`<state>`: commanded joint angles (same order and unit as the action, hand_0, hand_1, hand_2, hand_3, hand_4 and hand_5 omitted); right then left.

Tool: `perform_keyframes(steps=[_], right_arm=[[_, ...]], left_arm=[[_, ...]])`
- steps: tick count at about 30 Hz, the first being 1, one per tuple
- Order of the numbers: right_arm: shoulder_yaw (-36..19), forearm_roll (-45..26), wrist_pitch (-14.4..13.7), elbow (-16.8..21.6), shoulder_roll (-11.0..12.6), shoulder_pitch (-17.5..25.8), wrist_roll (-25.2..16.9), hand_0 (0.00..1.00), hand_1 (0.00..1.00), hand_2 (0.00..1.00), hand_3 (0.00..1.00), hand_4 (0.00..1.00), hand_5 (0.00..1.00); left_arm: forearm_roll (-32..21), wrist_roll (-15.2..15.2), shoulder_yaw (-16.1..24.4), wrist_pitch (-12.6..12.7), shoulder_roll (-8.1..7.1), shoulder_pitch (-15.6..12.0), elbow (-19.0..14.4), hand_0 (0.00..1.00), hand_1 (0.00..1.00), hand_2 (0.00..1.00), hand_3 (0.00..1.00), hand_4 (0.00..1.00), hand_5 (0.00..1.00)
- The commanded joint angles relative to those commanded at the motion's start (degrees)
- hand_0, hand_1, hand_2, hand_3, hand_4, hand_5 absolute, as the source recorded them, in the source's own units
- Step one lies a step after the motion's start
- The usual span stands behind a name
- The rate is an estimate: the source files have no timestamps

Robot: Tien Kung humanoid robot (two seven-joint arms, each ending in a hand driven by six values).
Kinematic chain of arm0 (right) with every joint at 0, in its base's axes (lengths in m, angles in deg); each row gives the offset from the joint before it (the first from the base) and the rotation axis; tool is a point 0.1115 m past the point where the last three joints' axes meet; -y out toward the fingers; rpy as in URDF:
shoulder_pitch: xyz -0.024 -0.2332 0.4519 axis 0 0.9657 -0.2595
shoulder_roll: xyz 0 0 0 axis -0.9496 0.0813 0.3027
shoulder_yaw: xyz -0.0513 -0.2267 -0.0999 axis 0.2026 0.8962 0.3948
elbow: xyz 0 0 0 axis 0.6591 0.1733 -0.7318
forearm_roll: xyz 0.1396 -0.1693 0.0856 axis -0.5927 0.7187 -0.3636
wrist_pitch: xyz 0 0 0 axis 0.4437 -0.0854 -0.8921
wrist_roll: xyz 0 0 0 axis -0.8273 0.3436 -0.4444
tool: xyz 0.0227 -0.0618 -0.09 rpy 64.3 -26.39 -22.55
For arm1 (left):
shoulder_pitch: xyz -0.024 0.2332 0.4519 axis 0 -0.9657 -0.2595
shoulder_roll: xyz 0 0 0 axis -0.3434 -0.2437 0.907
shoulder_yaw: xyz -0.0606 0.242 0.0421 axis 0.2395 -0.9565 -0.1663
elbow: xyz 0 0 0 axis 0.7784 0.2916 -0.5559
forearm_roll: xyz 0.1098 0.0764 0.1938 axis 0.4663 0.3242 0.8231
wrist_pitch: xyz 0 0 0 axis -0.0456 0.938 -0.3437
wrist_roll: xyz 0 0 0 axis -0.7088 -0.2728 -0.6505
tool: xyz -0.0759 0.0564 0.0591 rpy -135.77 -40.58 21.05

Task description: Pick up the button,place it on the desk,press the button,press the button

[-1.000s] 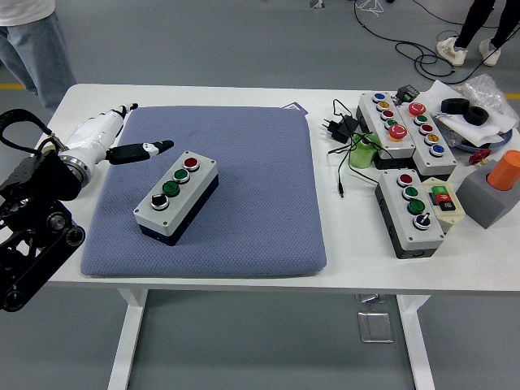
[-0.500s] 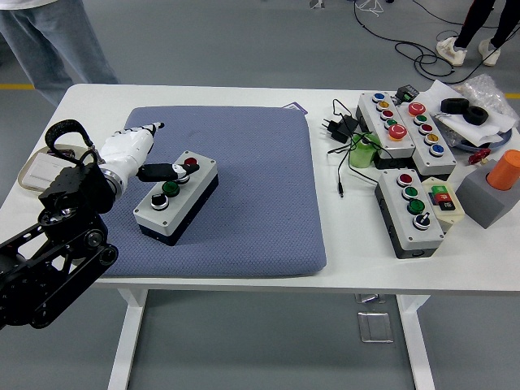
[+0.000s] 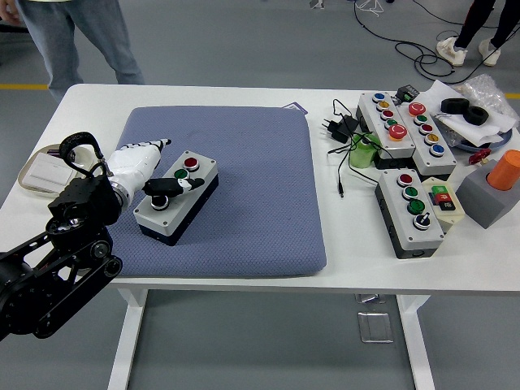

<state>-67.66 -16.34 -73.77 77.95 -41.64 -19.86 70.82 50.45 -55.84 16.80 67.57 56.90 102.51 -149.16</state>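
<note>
A grey button box with a black base lies on the blue mat, left of the mat's middle. On its top run a red button, two green buttons and a black selector knob. My left hand, white with black fingers, reaches in from the left. One black finger hangs above the box top, over the green button next to the knob. The other fingers point away and hold nothing. The right arm does not show.
A shallow tray sits at the table's left edge behind my arm. Several more button boxes, plugs and cables, and an orange cylinder on a grey block crowd the right side. A person's legs stand beyond the far left corner.
My left hand moved right, down and toward me from the mat's left edge, and its black finger is now above the box top. The person behind walked to the right.
</note>
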Motion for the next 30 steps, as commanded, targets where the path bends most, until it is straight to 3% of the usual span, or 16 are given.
perform_keyframes(steps=[12, 13, 18, 19, 24, 25, 30], right_arm=[[-0.69, 1.31, -0.25, 0.0, 0.05, -0.18, -0.05, 0.627, 0.477, 0.539, 0.582, 0.28, 0.022], [-0.69, 1.34, -0.26, 0.0, 0.05, -0.19, -0.07, 0.627, 0.477, 0.539, 0.582, 0.279, 0.022], [-0.75, 1.42, -0.41, 0.0, 0.05, -0.28, -0.19, 0.627, 0.477, 0.539, 0.582, 0.279, 0.022], [-0.81, 1.54, -0.43, 0.0, 0.06, -0.3, -0.19, 0.627, 0.477, 0.539, 0.582, 0.279, 0.022], [-0.71, 1.47, -0.45, 0.0, 0.06, -0.32, -0.28, 0.627, 0.477, 0.539, 0.582, 0.279, 0.022], [-0.7, 1.45, -0.45, 0.0, 0.06, -0.32, -0.29, 0.627, 0.477, 0.539, 0.582, 0.279, 0.022], [-0.66, 1.48, -0.51, 0.0, 0.06, -0.38, -0.34, 0.627, 0.477, 0.539, 0.582, 0.279, 0.022]], left_arm=[[2.79, 0.0, -1.66, 1.02, 2.69, -0.04, 3.38, 0.94, 0.998, 0.998, 0.998, 0.998, 0.91], [3.0, 0.0, -1.65, 1.05, 2.82, -0.02, 3.57, 0.879, 0.988, 0.998, 0.998, 0.998, 0.913], [4.91, 0.0, -2.14, -0.45, 3.28, 0.17, 4.49, 0.879, 0.988, 0.998, 0.998, 0.998, 0.913], [5.43, 0.0, -2.25, -1.07, 3.31, 0.25, 4.78, 0.712, 0.903, 0.989, 0.998, 0.998, 0.772], [6.53, 0.0, -2.37, -3.26, 3.27, 0.44, 5.65, 0.712, 0.903, 0.989, 0.998, 0.998, 0.772], [6.6, 0.0, -2.38, -3.44, 3.26, 0.47, 5.73, 0.521, 0.744, 0.847, 0.976, 0.998, 0.641], [7.95, 0.0, -2.58, -4.58, 3.02, 0.87, 6.17, 0.521, 0.744, 0.847, 0.976, 0.998, 0.641]])
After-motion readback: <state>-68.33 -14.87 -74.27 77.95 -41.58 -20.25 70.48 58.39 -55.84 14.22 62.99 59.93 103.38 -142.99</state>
